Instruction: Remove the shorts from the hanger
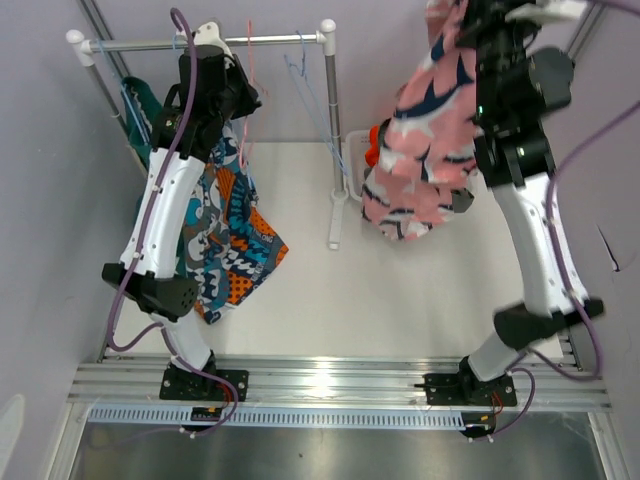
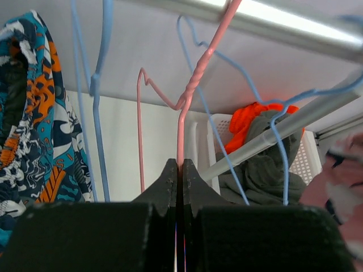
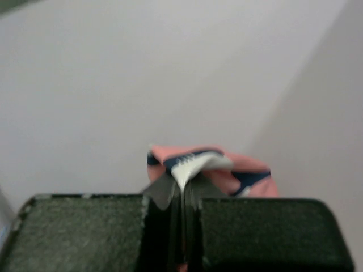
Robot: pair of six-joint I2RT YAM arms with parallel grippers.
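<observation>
My right gripper (image 3: 182,180) is shut on a fold of the pink shorts with dark-and-white print (image 3: 227,170). It holds them high, and they hang free at the upper right of the top view (image 1: 420,160). My left gripper (image 2: 180,165) is shut on the wire of an empty pink hanger (image 2: 193,85) that hangs from the rack rail (image 1: 270,42). In the top view the left gripper (image 1: 246,100) is just under the rail. The blue-orange-white print shorts (image 1: 235,240) hang below the left arm and show at the left of the left wrist view (image 2: 34,113). Teal shorts (image 1: 140,115) hang at the rack's left end.
A white basket (image 2: 309,161) beyond the rack holds bright orange shorts (image 2: 249,122) and grey shorts (image 2: 266,167). Empty blue wire hangers (image 2: 96,85) hang on the rail beside the pink one. The rack's right post (image 1: 330,130) stands between the two arms.
</observation>
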